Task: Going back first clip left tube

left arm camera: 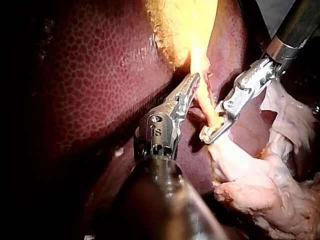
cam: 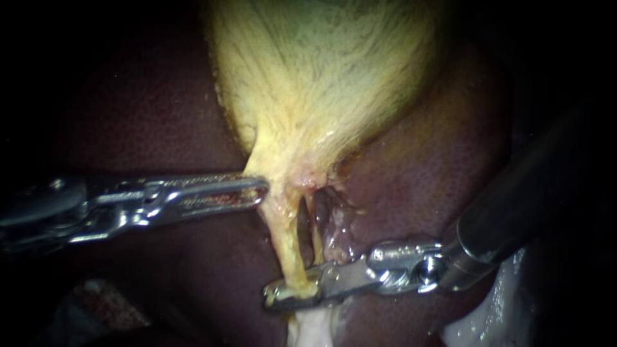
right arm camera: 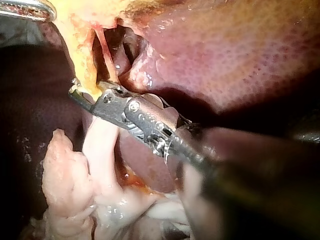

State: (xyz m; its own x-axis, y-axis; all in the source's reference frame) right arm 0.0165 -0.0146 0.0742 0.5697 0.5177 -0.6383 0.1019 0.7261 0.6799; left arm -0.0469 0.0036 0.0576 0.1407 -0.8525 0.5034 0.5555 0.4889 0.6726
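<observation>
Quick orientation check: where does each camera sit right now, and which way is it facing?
Endoscope: close to the tissue, facing the gallbladder and liver; the left instrument enters from the left, the right instrument from the right.
Left wrist: on the left arm, looking down its shaft at the left instrument; the right instrument lies beside it.
Right wrist: on the right arm, looking along the right instrument toward the left tube.
Shared: all three show the right instrument's tip at the left tube.
</observation>
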